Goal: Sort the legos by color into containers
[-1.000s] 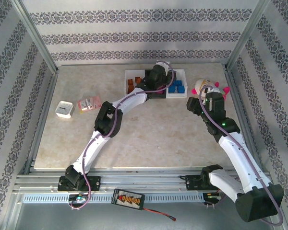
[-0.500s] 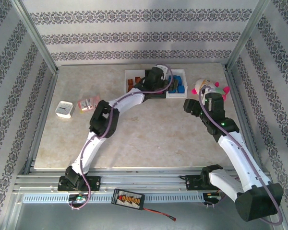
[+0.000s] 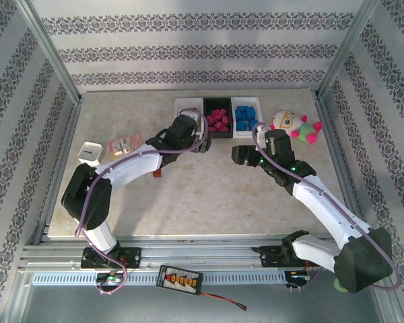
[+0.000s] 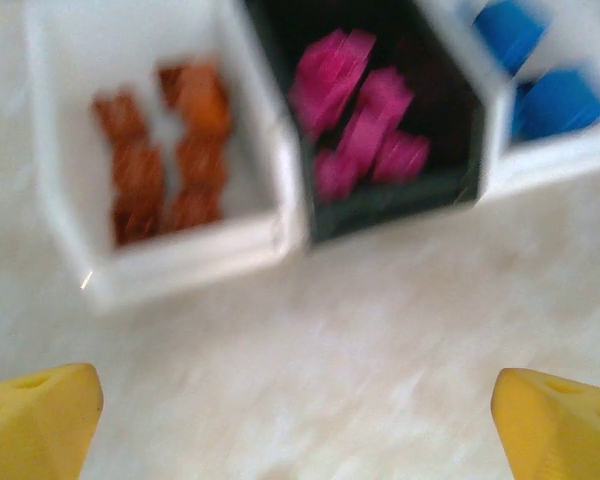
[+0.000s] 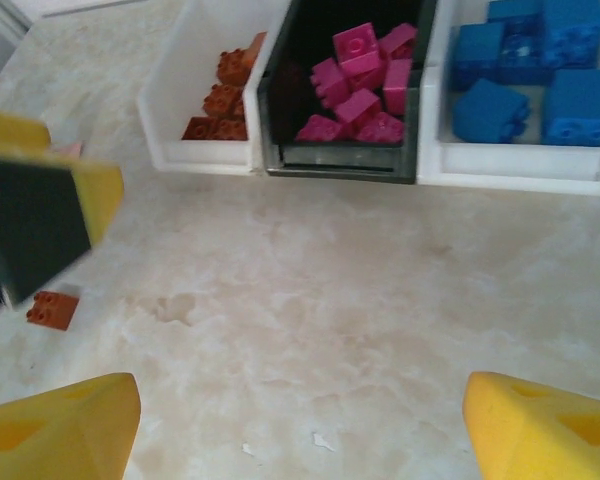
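Three bins stand in a row at the back. The left white bin holds brown-orange legos, the black bin holds magenta legos, and the right white bin holds blue legos. One loose brown-orange lego lies on the table, below the left forearm. My left gripper hovers open just in front of the bins, nothing between its yellow fingertips. My right gripper is open and empty too, high over bare table.
A plush toy with pink limbs sits right of the blue bin. A pink-and-white packet and a small white square box lie at the left. The left gripper's finger stands close on the right wrist view's left side.
The left arm has pulled back from above the bins, its elbow swinging left. The right arm has swung left from the plush toy toward the table's middle.
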You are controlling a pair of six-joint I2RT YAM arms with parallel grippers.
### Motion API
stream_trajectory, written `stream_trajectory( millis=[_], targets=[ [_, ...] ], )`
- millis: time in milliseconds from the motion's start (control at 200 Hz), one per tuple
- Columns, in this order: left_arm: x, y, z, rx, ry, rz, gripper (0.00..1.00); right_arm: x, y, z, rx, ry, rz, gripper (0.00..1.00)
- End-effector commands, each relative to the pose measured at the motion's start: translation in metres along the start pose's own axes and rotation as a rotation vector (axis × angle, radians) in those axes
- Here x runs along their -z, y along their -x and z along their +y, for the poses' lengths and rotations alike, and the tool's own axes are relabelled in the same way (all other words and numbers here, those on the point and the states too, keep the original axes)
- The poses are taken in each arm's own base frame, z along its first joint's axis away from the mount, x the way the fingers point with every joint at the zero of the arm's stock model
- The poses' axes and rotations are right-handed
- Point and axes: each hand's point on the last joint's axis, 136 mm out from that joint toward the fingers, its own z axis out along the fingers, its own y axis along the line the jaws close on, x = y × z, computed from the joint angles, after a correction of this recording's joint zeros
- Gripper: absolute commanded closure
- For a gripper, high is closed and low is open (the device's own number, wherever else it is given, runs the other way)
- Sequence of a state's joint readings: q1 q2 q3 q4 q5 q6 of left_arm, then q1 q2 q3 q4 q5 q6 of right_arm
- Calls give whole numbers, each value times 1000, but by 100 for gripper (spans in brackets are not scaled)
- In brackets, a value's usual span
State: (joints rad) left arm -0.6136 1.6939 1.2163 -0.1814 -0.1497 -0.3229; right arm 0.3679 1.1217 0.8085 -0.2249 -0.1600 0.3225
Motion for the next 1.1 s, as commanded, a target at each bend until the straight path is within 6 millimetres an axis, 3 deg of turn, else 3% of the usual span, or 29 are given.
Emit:
stream_trajectory(
  millis=[0,235,440,640,804,924,994,1094],
  targets=[
    [12,-63,50,68,175,201,0,-6,10,16,35,58,-20,15],
    [20,-115,94,110,315,352,3,-14,11,26,53,76,1,15],
    [13,-144,114,155,335,427,21,-16,14,26,58,68,2,15],
    [4,-150,120,182,345,447,49,-16,16,27,53,70,1,15],
    [-1,-158,122,212,348,470,51,-15,15,27,51,68,2,15],
    [-5,-162,122,214,350,480,64,-12,15,26,53,62,-2,15],
    [-5,-158,119,217,335,479,73,-11,15,26,52,59,-4,15],
    [-4,-141,111,226,293,438,75,-11,15,23,52,45,-10,15]
  ],
)
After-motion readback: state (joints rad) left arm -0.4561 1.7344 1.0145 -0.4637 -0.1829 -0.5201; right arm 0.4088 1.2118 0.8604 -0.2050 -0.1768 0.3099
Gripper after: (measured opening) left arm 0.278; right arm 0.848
